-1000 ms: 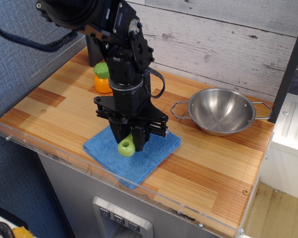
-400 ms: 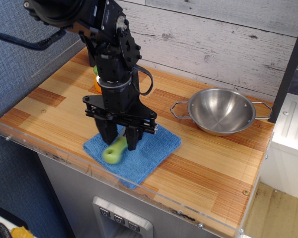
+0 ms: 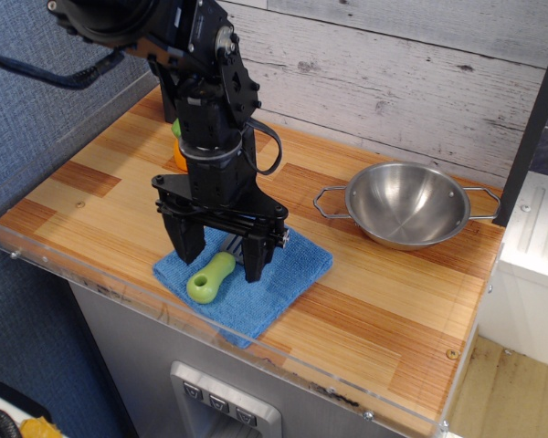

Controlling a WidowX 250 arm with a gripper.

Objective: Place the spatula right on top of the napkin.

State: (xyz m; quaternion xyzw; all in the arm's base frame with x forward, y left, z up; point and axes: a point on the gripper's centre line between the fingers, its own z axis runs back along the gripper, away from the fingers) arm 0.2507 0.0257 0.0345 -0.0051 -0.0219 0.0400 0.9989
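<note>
The spatula [image 3: 210, 276] shows its lime-green handle with a hole at the near end; it lies on the blue napkin [image 3: 283, 274]. Its grey blade is partly hidden behind the gripper. The napkin lies flat near the front edge of the wooden counter. My black gripper [image 3: 221, 257] points straight down over the napkin. Its jaws stand apart, one finger on each side of the handle, and they no longer pinch it.
A steel bowl [image 3: 408, 203] with two wire handles stands at the back right. An orange toy vegetable with a green top [image 3: 177, 151] sits behind the arm, mostly hidden. A clear acrylic rim [image 3: 256, 351] runs along the front edge. A wooden plank wall stands behind.
The gripper moved left with the spatula over the napkin. Its jaws then opened and let the handle go; the spatula now rests on the cloth.
</note>
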